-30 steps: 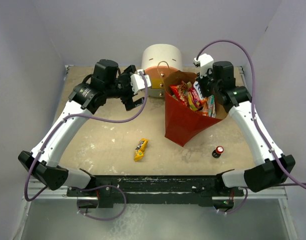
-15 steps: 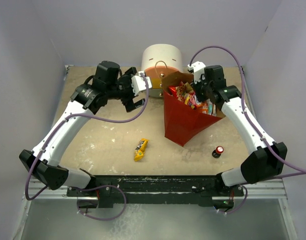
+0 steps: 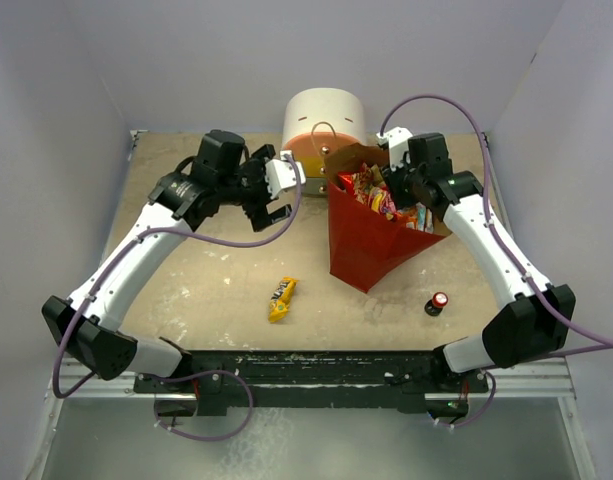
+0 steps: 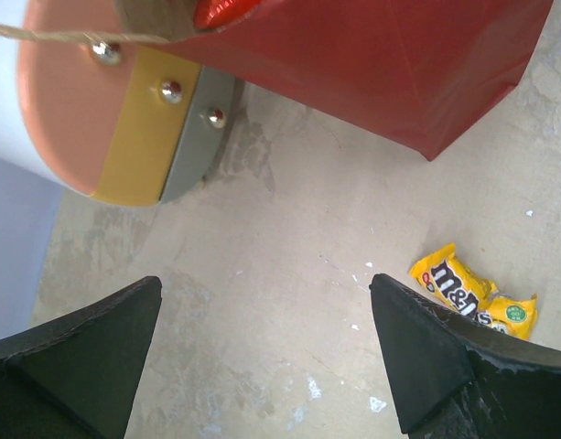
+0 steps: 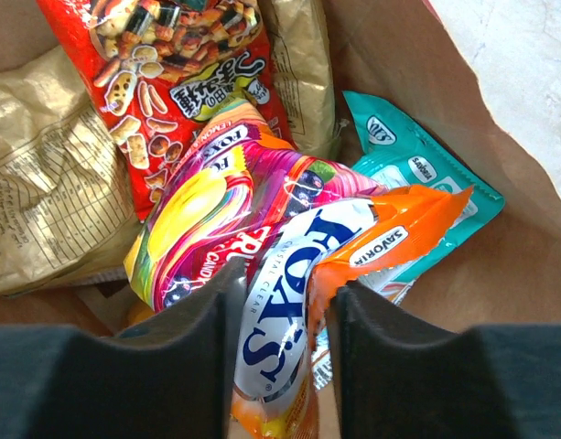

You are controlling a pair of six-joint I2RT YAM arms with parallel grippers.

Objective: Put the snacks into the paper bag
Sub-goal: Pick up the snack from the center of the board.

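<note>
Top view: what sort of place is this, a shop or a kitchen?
Probably a robotics test bench, not a shop: the left arm and right arm are mounted at a scuffed table, plain walls box it in, and the paper bag of snacks looks like a practice prop.

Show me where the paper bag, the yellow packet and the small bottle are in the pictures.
paper bag [image 3: 371, 245], top view, on its red front side.
yellow packet [image 3: 281, 298], top view, on its middle.
bottle [image 3: 439, 299], top view, on its red cap.
</note>
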